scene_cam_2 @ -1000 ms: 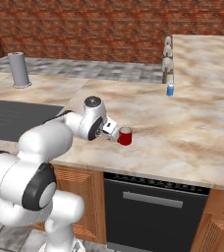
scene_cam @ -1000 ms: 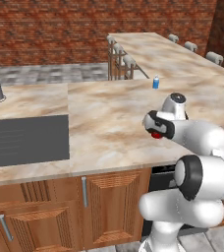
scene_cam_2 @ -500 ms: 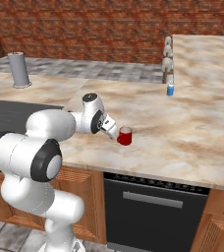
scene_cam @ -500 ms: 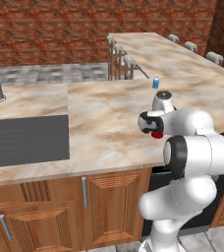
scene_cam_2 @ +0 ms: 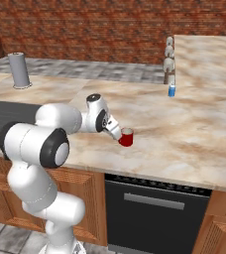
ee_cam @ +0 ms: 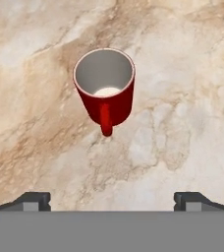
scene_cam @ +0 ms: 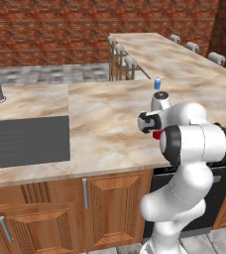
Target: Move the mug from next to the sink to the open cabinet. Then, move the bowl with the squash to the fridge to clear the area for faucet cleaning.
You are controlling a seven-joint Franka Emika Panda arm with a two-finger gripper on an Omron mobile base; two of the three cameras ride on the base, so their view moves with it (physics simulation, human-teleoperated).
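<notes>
We see a broad marbled counter (scene_cam: 105, 124) spanning the room, backed by a red brick wall (scene_cam_2: 95, 30) and carried on brown wooden cabinets (scene_cam: 105, 208). A dark oven front (scene_cam_2: 154, 213) sits below the counter in the right base view. At the left, a dark grey ribbed drainboard panel (scene_cam: 26, 141) is set into the countertop. Behind it stands a tall grey cylinder (scene_cam_2: 19, 70). Bar stools (scene_cam: 122, 62) line the far branch of the counter.

Our arm folds low over the counter, and its gripper (scene_cam_2: 117, 135) points at the mug (ee_cam: 105, 87), close to it but not touching. The two fingertips (ee_cam: 33, 201) stand spread wide apart at the bottom of the hand view, with nothing between them.

The mug is red, upright on the bare marble, well apart from the drainboard panel, its handle turned toward the hand; in the left base view only a sliver of red (scene_cam: 156, 134) peeks past the arm. A small blue can (scene_cam_2: 172, 91) stands farther back on the counter, well apart from the mug.
</notes>
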